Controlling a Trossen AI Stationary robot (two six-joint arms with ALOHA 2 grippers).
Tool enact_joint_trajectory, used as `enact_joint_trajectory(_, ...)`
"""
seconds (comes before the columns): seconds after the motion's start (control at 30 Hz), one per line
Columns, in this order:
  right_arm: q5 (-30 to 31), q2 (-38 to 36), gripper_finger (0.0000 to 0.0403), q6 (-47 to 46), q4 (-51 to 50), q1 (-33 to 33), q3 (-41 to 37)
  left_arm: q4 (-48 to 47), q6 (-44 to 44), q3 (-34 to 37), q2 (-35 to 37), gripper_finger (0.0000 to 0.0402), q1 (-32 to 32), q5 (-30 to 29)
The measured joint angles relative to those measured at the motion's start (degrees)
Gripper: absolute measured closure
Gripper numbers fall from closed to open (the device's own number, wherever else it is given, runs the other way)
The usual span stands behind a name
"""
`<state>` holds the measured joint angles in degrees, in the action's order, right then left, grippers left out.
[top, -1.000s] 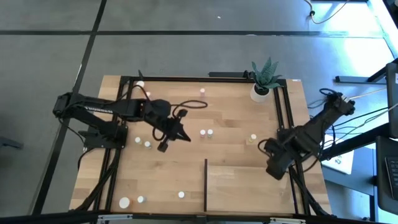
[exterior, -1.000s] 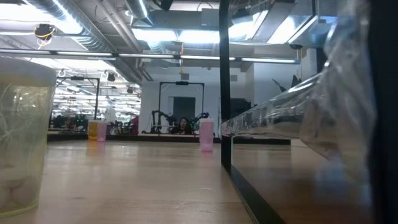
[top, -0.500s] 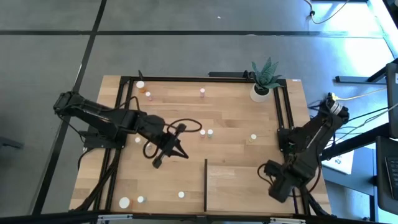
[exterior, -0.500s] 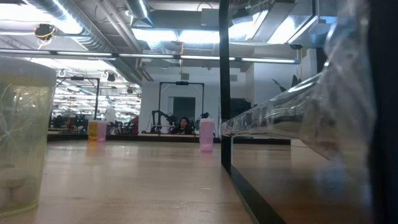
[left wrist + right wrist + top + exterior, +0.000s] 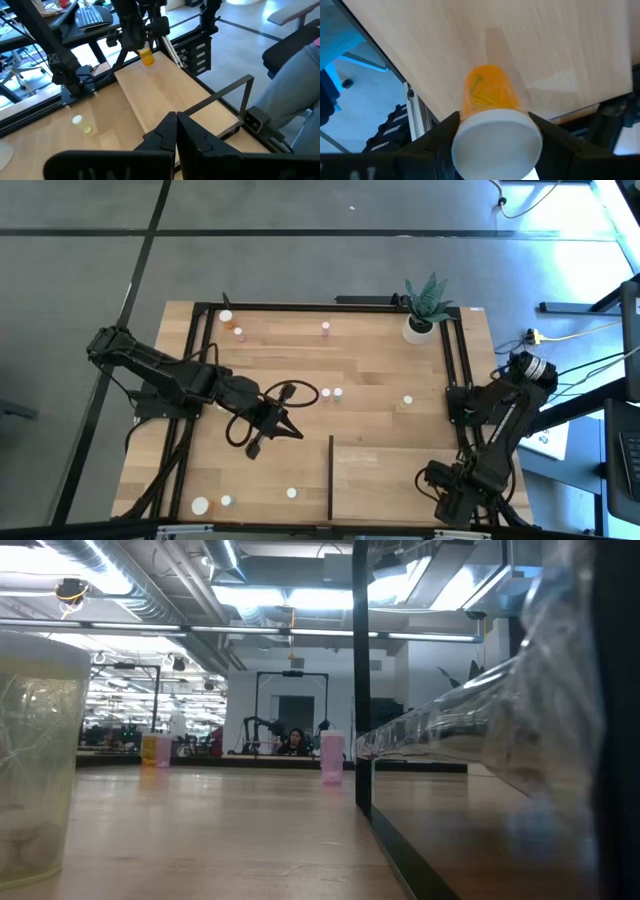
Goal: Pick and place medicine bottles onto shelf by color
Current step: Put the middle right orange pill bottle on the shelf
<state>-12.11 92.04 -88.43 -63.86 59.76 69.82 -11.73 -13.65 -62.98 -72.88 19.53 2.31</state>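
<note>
My right gripper [image 5: 447, 502] is over the near right part of the shelf [image 5: 400, 465], a light-wood panel with a dark upright edge [image 5: 331, 477], and is shut on an orange bottle [image 5: 487, 92] with a white cap. The left wrist view also shows this bottle [image 5: 146, 56]. My left gripper [image 5: 293, 429] is shut and empty above the table's middle, left of the shelf's edge. Small bottles stand on the table: a pair [image 5: 331, 393], one [image 5: 407, 400], a pink one [image 5: 325, 327], and others at the far left [image 5: 232, 325] and near left [image 5: 227, 501]. My right gripper pinches the orange bottle at its white-capped top end [image 5: 497, 142], one finger [image 5: 442, 134] on each side. The fingers point down from above. The bottle hangs below them, about upright, its orange body [image 5: 146, 56] clear of the shelf.
A white pot with a green plant [image 5: 420, 320] stands at the far right. A black frame [image 5: 455, 370] runs along the table's sides. In the low view a large pale bottle [image 5: 35, 755] stands close by, and a pink one [image 5: 332, 757] stands beside the shelf's dark edge [image 5: 362, 680].
My right gripper has gone toward the table's near edge with the orange bottle, along the shelf's right side. My left gripper has gone toward the near edge and a little toward the shelf, staying shut.
</note>
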Motion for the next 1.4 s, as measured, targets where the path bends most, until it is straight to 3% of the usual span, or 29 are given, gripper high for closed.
enact_joint_trajectory(0.27,-0.49,2.17,0.0201,0.18,5.01,0.14,0.00,0.02,0.10,0.00,0.00,0.0401,0.00,-0.02)
enact_joint_trajectory(1.23,-0.08,3.51,0.0201,-2.68,5.49,3.02,0.00,0.02,0.06,0.00,0.00,0.0401,0.00,0.00)
enact_joint_trajectory(1.4,-2.46,4.20,0.0201,-2.71,5.93,3.02,0.02,0.02,0.04,0.00,0.00,0.0401,0.00,0.02)
